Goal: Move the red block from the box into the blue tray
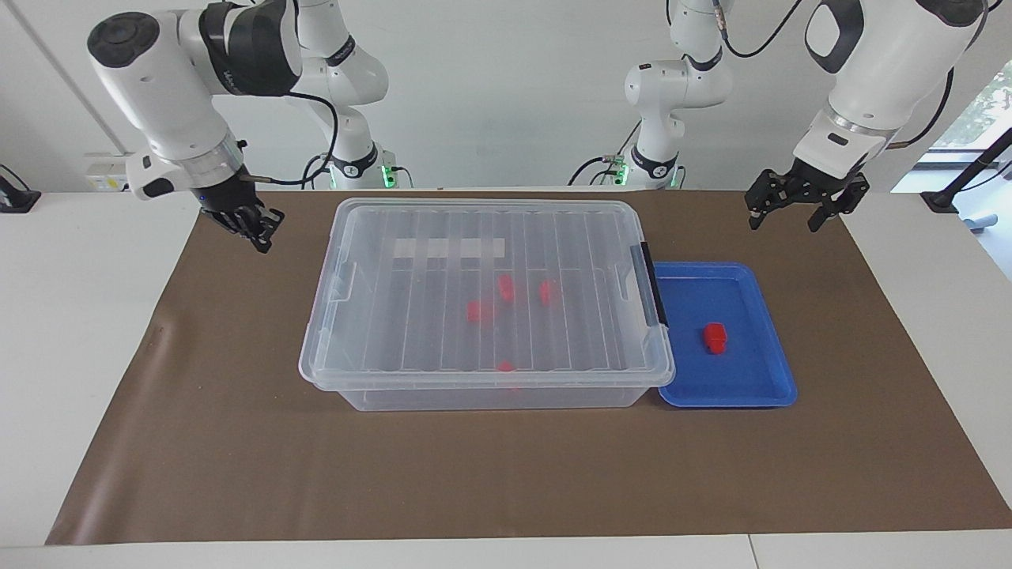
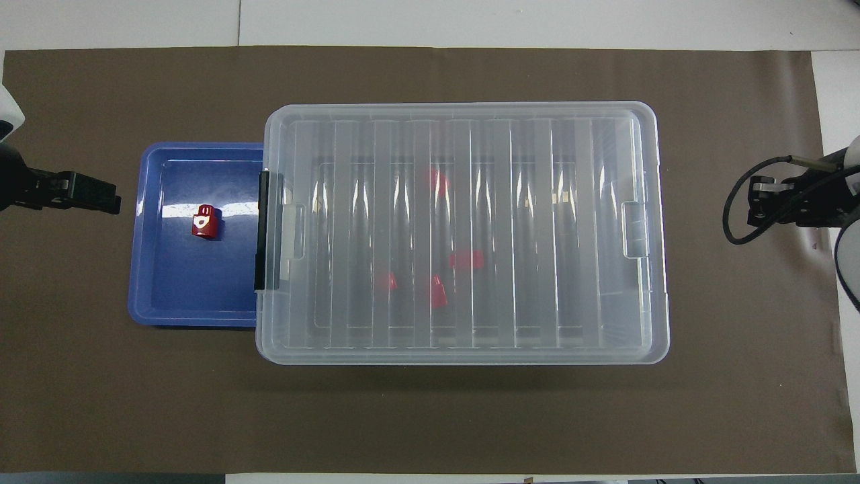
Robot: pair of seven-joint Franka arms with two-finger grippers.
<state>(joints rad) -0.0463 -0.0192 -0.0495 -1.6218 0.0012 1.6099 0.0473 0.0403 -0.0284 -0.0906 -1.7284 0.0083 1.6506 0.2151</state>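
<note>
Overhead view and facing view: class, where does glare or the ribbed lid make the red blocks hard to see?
Overhead view: bright streaks along the lid's ribs and a white glare patch on the blue tray beside the red block; the blocks in the box show as dim red smears. Facing view: the lid softens them too, though with less glare.

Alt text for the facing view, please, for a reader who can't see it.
One red block lies in the blue tray beside the closed clear box, which holds four more red blocks. The left tool hangs open above the brown mat near the tray; the right tool hangs above the mat at the box's right-arm end.
</note>
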